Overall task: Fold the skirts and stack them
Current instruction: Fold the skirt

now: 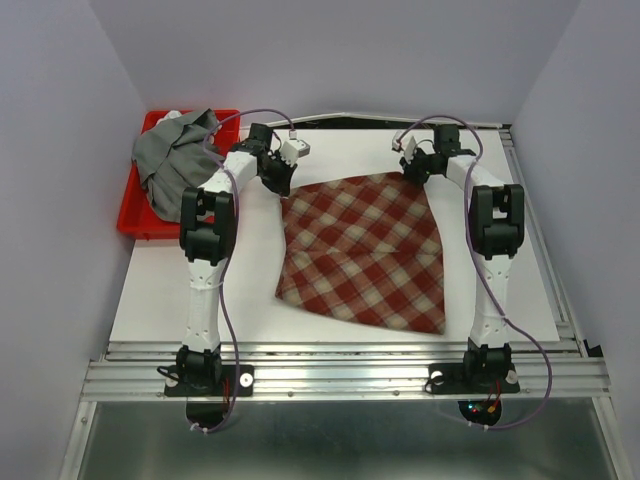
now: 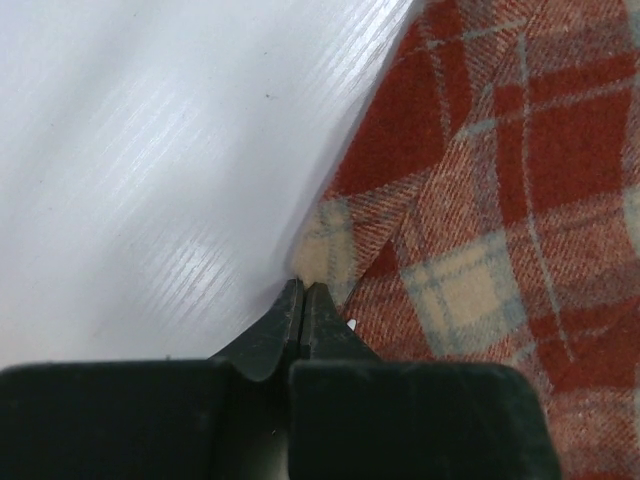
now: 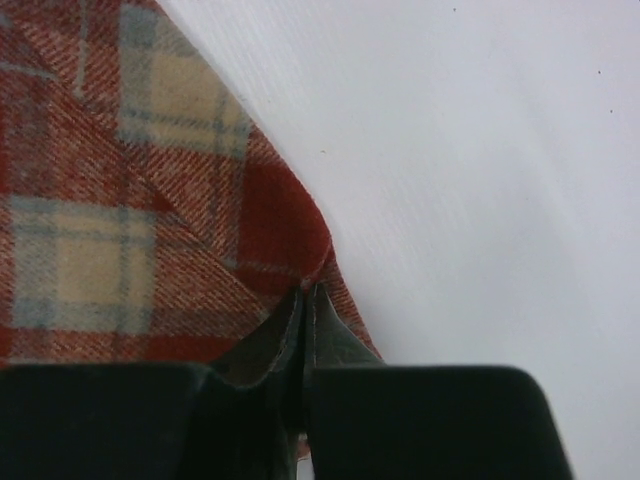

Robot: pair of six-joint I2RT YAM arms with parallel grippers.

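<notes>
On the white surface [image 1: 170, 300] the plaid skirt [image 1: 365, 250] lies spread flat between the two arms, its narrower end far from the bases and its wider hem near them. At the skirt's far left corner the left fingers [image 2: 280, 330] are pressed together with only a hairline between them. Their tips sit on the cream check of the corner, which looks pinched and slightly raised. At the skirt's far right corner the right fingers [image 3: 335, 340] are likewise closed, with the red edge of the cloth running in between them. Well off the plaid skirt's far left corner, the grey skirt [image 1: 175, 160] sits bunched in a heap in the red tray [image 1: 130, 222], not touching the plaid.

The plaid looks like a soft woven twill, light, limp and a little fuzzy. I judge it will drape and sag from any two held points rather than keep a shape, and should not slip readily from closed fingers. The two far corners seem the sensible hold, since carrying them together toward the hem would halve the skirt evenly. A thin pinch near the edge could pull out if tugged sideways.

Around the plaid skirt the surface is smooth, matte white and faintly ribbed, likely offering little drag. Plain pale walls [image 1: 330, 50] enclose it on three sides.
</notes>
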